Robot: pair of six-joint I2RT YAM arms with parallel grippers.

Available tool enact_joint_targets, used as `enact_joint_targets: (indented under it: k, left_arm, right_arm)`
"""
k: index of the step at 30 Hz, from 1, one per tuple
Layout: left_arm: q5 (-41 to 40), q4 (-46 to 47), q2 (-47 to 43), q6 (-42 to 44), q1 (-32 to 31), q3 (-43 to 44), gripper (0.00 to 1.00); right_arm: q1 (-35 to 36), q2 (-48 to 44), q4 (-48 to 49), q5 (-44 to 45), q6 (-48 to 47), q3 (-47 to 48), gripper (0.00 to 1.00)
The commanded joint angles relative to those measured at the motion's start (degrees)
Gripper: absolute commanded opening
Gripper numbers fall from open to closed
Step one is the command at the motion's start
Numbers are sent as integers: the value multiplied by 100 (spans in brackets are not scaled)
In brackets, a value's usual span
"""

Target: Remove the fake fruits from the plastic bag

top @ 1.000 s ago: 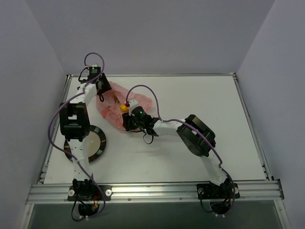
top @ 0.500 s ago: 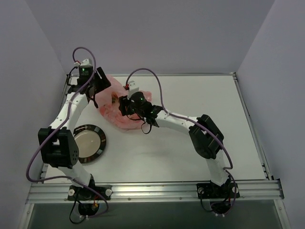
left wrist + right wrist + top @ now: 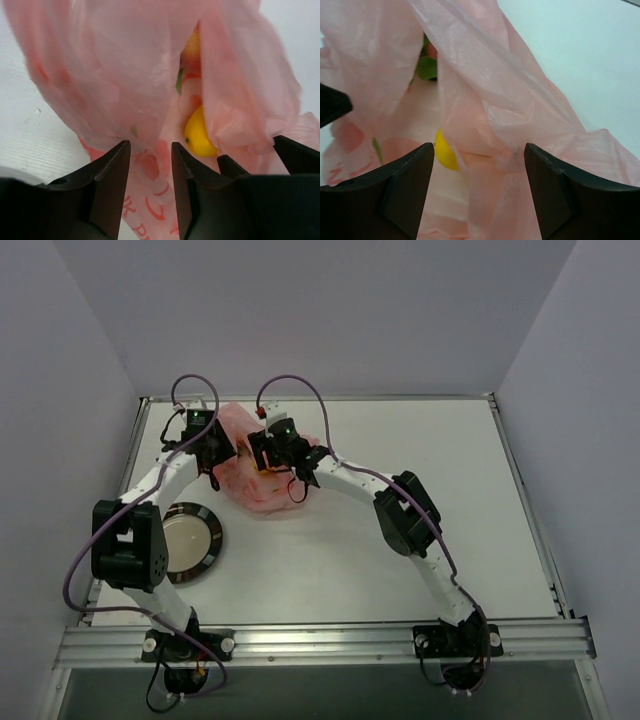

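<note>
The pink plastic bag (image 3: 250, 480) lies crumpled at the back left of the table. My left gripper (image 3: 218, 455) is at its left edge and my right gripper (image 3: 260, 452) is over its back part. In the left wrist view the left gripper (image 3: 150, 150) is open, with printed bag film (image 3: 150, 180) between its fingers. A yellow fruit (image 3: 199, 134) shows through the bag's mouth, with red and green bits (image 3: 186, 70) behind it. In the right wrist view the right gripper (image 3: 479, 150) is wide open astride a bag fold (image 3: 485, 115). The yellow fruit (image 3: 444, 149) and green leaves (image 3: 426, 67) show inside.
A dark round plate (image 3: 186, 538) sits on the table near the left arm, in front of the bag. The table's left rail (image 3: 128, 480) runs close beside the left arm. The right gripper's dark fingers (image 3: 295, 155) show at the right of the left wrist view.
My left gripper moved from the back-left corner to the bag's left edge. My right gripper moved back over the bag. The bag has bunched up between them.
</note>
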Motion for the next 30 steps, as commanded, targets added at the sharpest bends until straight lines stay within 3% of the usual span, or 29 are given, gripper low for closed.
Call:
enact_joint_targets:
  k: [1, 6, 8, 9, 13, 15, 20, 25, 30]
  left_arm:
    - [-363, 152, 195, 48, -27, 408, 36]
    - [-504, 170, 512, 135, -114, 425, 36]
    - [-600, 126, 662, 188, -123, 495, 36]
    - [-653, 100, 741, 206, -132, 513, 35]
    - [-1048, -163, 908, 267, -123, 619, 20]
    - [-1251, -225, 952, 267, -115, 584, 16]
    - [-1636, -366, 996, 259, -97, 636, 2]
    - [-1937, -445, 786, 250, -18, 584, 2]
    - [-1550, -366, 496, 443, -281, 680, 2]
  right_arm:
    - [-163, 204, -245, 297, -290, 429, 68]
    - [-339, 538, -350, 342, -519, 869, 76]
    - [-409, 714, -377, 333, -537, 1045, 74]
    - [-445, 810, -376, 341, -502, 1089, 69]
    - [-603, 960, -315, 412, -195, 1239, 10]
    - [-682, 961, -193, 421, -80, 1213, 0]
    - [-893, 768, 203, 332, 603, 862, 0]
    - [-1174, 890, 221, 622, 1159, 826, 0]
    - [-1210, 1014, 291, 263, 1318, 599, 0]
